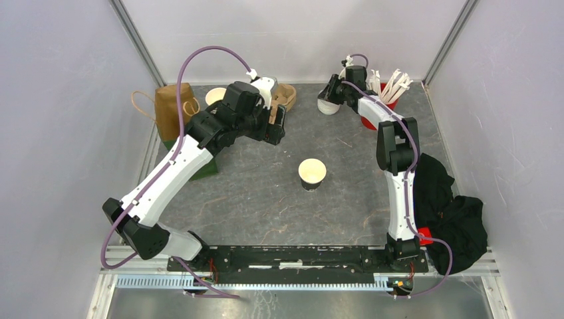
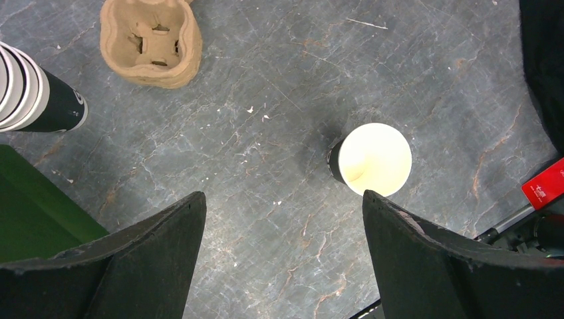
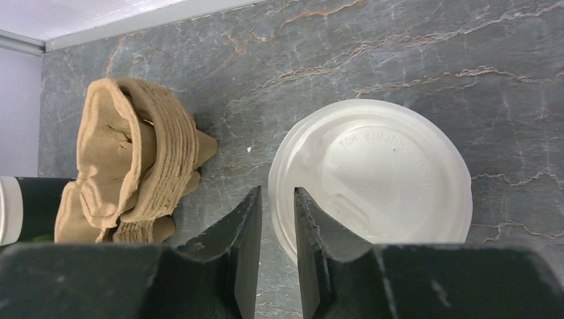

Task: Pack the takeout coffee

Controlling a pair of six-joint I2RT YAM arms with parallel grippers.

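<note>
The single dark paper cup (image 1: 312, 174) stands upright mid-table with its cream inside showing and no lid on it. It also shows in the left wrist view (image 2: 371, 159). My left gripper (image 1: 278, 129) hangs open and empty above the table, back and left of the cup; in its own view (image 2: 282, 196) the cup sits just beyond the right fingertip. A white round lid (image 3: 372, 176) tops the lid stack (image 1: 328, 105) at the back. My right gripper (image 3: 278, 193) is nearly closed, with the lid's left rim between its jaws.
Brown pulp cup carriers (image 1: 286, 96) (image 3: 133, 159) lie at the back centre. A stack of lidless cups (image 1: 214, 95) (image 2: 33, 96), a brown paper bag (image 1: 174, 103) and a green block (image 2: 33, 199) are at the left. A red holder of white sticks (image 1: 386, 93) and black cloth (image 1: 452, 206) are at the right.
</note>
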